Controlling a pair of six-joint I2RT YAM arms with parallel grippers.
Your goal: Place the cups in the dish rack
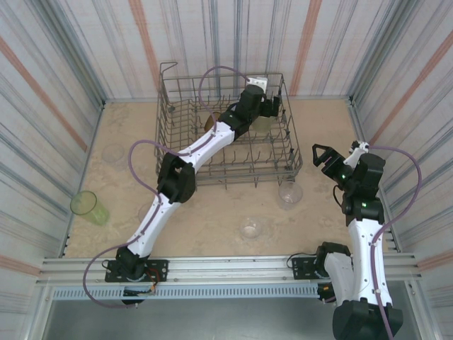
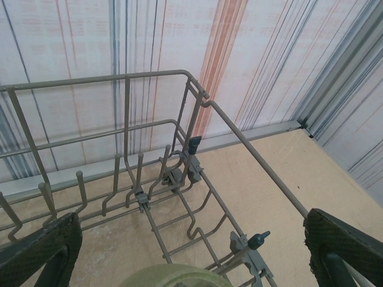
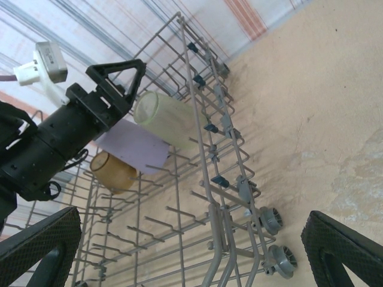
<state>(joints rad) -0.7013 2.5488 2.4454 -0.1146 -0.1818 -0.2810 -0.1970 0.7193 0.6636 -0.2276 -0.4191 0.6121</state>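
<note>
Left pincer wide open and empty above the yellow-green cup in the dish rack, right pincer open too; if I retreat sideways a finger could knock it over.

Dish rack: grey wire, matt coat. Cups: translucent, frosted-looking plastic. Desk: matt, mottled beige. My left gripper: black cross-hatched pads.

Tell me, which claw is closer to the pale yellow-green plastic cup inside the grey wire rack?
Left. The left gripper hangs open just above that cup inside the rack; the right gripper sits outside the rack's right side.
</note>
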